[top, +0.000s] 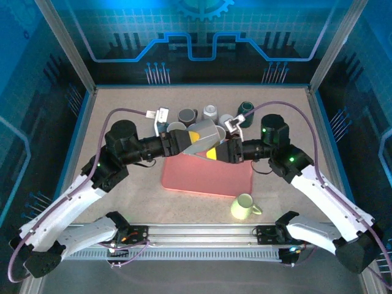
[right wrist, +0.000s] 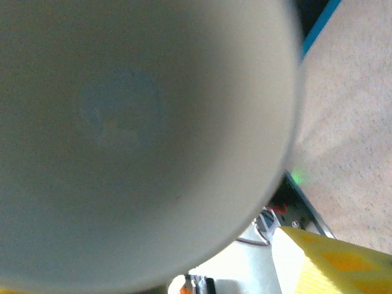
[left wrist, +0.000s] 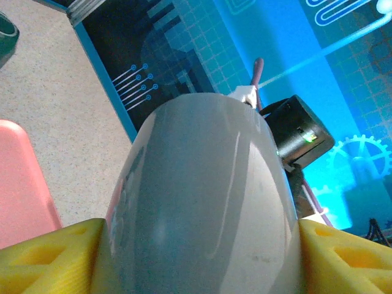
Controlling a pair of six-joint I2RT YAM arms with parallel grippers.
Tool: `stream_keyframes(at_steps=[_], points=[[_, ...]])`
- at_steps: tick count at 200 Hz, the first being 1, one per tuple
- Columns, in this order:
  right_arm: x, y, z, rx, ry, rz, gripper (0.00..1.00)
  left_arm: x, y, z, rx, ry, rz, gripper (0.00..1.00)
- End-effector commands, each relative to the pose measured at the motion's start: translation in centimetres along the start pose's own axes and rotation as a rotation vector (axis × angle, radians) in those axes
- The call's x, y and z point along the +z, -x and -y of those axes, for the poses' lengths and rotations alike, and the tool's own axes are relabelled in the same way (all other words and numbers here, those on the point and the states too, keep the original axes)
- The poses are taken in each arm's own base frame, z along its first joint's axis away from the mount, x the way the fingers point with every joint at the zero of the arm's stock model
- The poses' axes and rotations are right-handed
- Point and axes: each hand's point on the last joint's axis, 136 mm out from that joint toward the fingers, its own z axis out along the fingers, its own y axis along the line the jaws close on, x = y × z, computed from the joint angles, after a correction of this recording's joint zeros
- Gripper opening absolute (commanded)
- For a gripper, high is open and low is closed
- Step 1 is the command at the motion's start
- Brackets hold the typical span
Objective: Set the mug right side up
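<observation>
Blue glow from behind; glare streaks on mug; right wrist view blurred

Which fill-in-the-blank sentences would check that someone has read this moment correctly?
1. The left gripper is closed on a ___ mug.
2. Below the held mug lies a flat ___ tray.
3. The pale green mug sits on the table, nearer the ___ arm's base.

Missing words: grey; pink; right.
</observation>
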Motion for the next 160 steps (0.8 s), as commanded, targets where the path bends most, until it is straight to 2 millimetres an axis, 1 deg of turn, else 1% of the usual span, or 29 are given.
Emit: stream_keyframes(at_steps=[1, 14, 23, 37, 50, 83, 99, 110, 116, 120, 130, 131, 132, 143, 150, 153, 160], points=[[-1.7, 2.4, -2.2, -0.038, 0.146, 0.08, 0.57, -0.9, 0.7, 3.7, 0.091, -0.139, 0.023, 0.49], [-1.6, 2.4, -2.2, -0.032, 0.172, 0.076, 0.47, -1.0, 0.9, 3.6, 0.092, -0.121, 0.032, 0.49], [-1.1, 2.1, -2.5, -0.043, 0.173, 0.064, 0.39, -1.0, 1.1, 3.7, 0.082, -0.125, 0.037, 0.49], [-0.5, 1.6, -3.1, -0.059, 0.196, 0.039, 0.3, -0.7, 1.0, 3.7, 0.065, -0.139, 0.029, 0.49], [-0.3, 1.9, -2.9, -0.045, 0.208, 0.044, 0.2, -0.3, 0.6, 3.4, 0.06, -0.134, 0.015, 0.49], [-0.1, 2.7, -2.5, -0.01, 0.219, 0.059, 0.18, 0.3, 0.0, 2.5, 0.067, -0.117, -0.008, 0.49], [0.2, 3.0, -2.5, 0.02, 0.24, 0.054, 0.12, 0.3, -0.2, 2.3, 0.081, -0.105, -0.015, 0.49], [0.3, 3.2, -2.6, 0.037, 0.256, 0.056, 0.07, 0.4, -0.2, 2.1, 0.083, -0.099, -0.021, 0.52], [0.3, 3.3, -2.7, 0.038, 0.261, 0.054, 0.03, 0.5, -0.4, 2.0, 0.084, -0.094, -0.028, 0.55], [0.3, 3.3, -2.8, 0.037, 0.262, 0.053, 0.0, 0.5, -0.5, 1.8, 0.082, -0.085, -0.036, 0.58], [0.3, 3.3, -2.8, 0.033, 0.25, 0.048, 0.0, 0.5, -0.7, 1.5, 0.085, -0.066, -0.045, 0.71], [0.3, 3.2, -2.8, 0.029, 0.249, 0.048, 0.0, 0.5, -0.7, 1.4, 0.084, -0.064, -0.046, 0.71], [0.3, 3.2, -2.8, 0.03, 0.247, 0.048, 0.0, 0.5, -0.7, 1.4, 0.085, -0.064, -0.046, 0.73], [0.0, 3.2, -2.5, 0.017, 0.215, 0.056, 0.0, 0.3, -0.8, 1.1, 0.085, -0.045, -0.043, 0.87], [-0.3, 3.2, -2.3, 0.002, 0.187, 0.066, 0.0, 0.0, -0.8, 0.7, 0.087, -0.02, -0.034, 0.97], [-0.4, 3.2, -2.0, -0.003, 0.171, 0.072, 0.0, -0.1, -0.7, 0.5, 0.087, -0.006, -0.025, 0.99], [-0.9, 3.0, -1.2, -0.014, 0.123, 0.092, 0.0, -0.6, -0.6, 0.0, 0.092, 0.029, -0.011, 0.99]])
